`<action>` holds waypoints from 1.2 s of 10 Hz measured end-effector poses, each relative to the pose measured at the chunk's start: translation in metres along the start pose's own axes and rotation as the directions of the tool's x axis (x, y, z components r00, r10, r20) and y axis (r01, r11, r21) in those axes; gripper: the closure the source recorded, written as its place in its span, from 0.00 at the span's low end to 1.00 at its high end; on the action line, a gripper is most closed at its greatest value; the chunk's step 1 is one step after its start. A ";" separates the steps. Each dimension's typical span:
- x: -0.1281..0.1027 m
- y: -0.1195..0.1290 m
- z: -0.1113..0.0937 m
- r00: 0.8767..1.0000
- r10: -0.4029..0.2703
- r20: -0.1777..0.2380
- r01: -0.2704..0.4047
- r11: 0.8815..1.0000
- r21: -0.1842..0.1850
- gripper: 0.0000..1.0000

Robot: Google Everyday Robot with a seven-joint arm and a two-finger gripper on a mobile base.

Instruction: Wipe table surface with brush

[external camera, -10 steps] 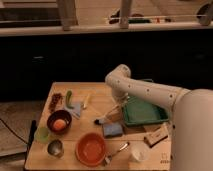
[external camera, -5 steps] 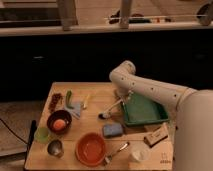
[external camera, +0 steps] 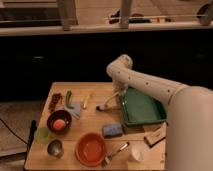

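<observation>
One end effector (external camera: 118, 95) hangs at the tip of the white arm (external camera: 146, 85), low over the bench (external camera: 93, 122) and just off the left rim of the green tray (external camera: 145, 107). The upper end of the brush (external camera: 108, 104) meets it there, but whether it is clamped on the handle or merely beside it cannot be told. The brush slants down to the left, and its small dark head sits on or just above the wood near the middle of the bench. The arm rises from the end effector to a bent joint above the far edge of the bench, then slopes down to the right across the tray to the robot's bulky white body. Nearer the camera than the brush lies a blue sponge (external camera: 112, 130), close to the tray's near-left corner. In front of that stand an orange bowl (external camera: 91, 148), a metal spoon (external camera: 116, 152) touching or just beside its right edge, and a white cup (external camera: 136, 154). A brown block (external camera: 155, 136) lies by the near-right corner of the tray. To the left, a dark bowl (external camera: 59, 121) holds something orange, with a pale green cup (external camera: 43, 135) and a small metal cup (external camera: 55, 148) in front of it. A green vegetable (external camera: 68, 97) lies near the far-left corner.
</observation>
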 end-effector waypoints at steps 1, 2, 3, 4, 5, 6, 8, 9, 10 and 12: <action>-0.008 -0.005 0.001 1.000 -0.001 0.008 0.002 1.000 -0.004 1.00; -0.011 -0.006 0.002 1.000 0.001 0.014 -0.001 1.000 -0.009 1.00; -0.011 -0.007 0.004 1.000 0.008 0.016 -0.007 1.000 -0.018 1.00; -0.019 -0.010 0.006 0.999 0.007 0.034 -0.007 1.000 -0.024 1.00; -0.016 -0.009 0.006 0.999 0.009 0.031 -0.009 1.000 -0.024 1.00; -0.015 -0.008 0.006 1.000 0.011 0.029 -0.011 1.000 -0.025 1.00; -0.017 -0.009 0.006 1.000 0.008 0.030 -0.007 1.000 -0.025 1.00; -0.016 -0.009 0.006 1.000 0.010 0.029 -0.009 1.000 -0.025 1.00; -0.015 -0.008 0.007 1.000 0.011 0.029 -0.010 1.000 -0.025 1.00; -0.016 -0.009 0.006 1.000 0.009 0.030 -0.009 1.000 -0.025 1.00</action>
